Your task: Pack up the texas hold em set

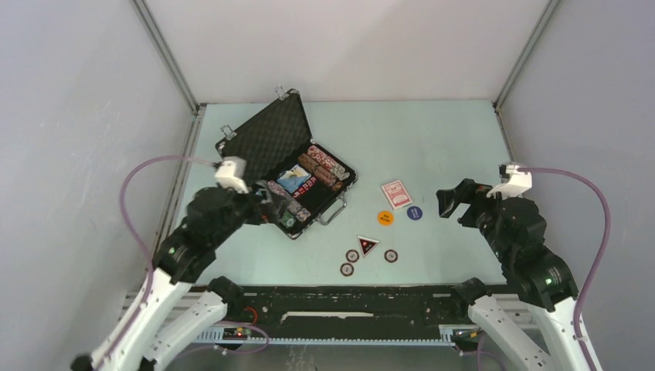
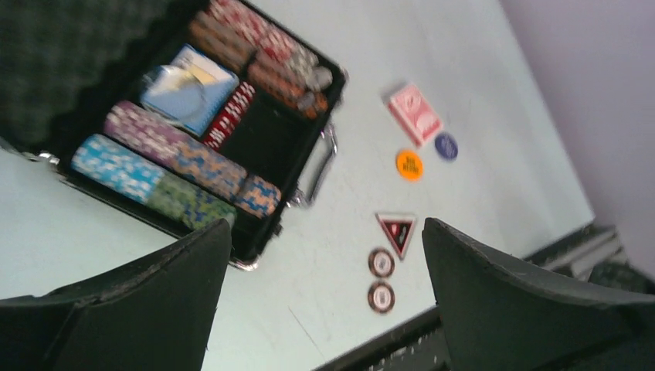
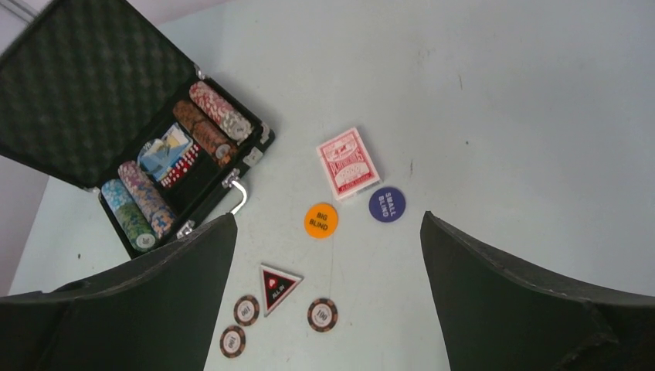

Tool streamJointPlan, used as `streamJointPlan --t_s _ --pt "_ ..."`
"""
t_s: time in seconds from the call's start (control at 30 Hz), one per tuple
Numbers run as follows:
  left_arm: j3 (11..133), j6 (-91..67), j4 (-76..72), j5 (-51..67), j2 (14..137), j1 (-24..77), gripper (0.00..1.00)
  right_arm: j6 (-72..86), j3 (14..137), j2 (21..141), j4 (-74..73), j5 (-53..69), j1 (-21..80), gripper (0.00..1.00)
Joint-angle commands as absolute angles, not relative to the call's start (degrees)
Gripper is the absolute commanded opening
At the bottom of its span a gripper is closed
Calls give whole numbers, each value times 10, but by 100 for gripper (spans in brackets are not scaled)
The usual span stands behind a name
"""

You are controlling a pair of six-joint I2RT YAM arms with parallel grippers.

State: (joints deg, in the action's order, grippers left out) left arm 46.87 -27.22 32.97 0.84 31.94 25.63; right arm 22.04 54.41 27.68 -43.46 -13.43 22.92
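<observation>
Briefcase (image 1: 266,137) open, far left
Left gripper (image 2: 323,232) and right gripper (image 3: 328,222) spread wide, empty; red deck (image 1: 396,194) lies right of it.

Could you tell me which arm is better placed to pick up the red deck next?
Right, I'd say. The right gripper hangs open well above the table, to the right of the red deck. The left gripper, also open, hovers at the case, farther from the deck.

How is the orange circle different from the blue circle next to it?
The orange circle reads BIG BLIND; the blue circle reads SMALL BLIND. The orange circle lies nearer the open case; the blue circle lies farther. Both are round and lie flat on the table.
</observation>
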Motion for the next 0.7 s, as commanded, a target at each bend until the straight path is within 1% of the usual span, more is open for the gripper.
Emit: streamJointPlan --t_s 0.0,0.1,0.2,0.27,0.43,0.6,0.67 --pt "519 -303 326 -128 415 408 100 236 558 313 -465 -112 233 100" --pt "537 -327 298 -153 500 480 100 253 563 325 -483 -124 232 100" --pt "557 -346 250 -142 587 527 100 250 564 307 -482 -118 232 100" --pt "594 -356 240 -131 663 547 100 249 564 292 -480 -125 231 100" --pt "733 -404 248 -102 859 562 100 290 574 277 -509 -244 228 100" --pt "874 -507 257 -130 1008 565 100 286 573 280 -512 -246 226 100" --pt "961 -561 313 -161 1080 566 100 283 572 276 -513 -240 226 100"
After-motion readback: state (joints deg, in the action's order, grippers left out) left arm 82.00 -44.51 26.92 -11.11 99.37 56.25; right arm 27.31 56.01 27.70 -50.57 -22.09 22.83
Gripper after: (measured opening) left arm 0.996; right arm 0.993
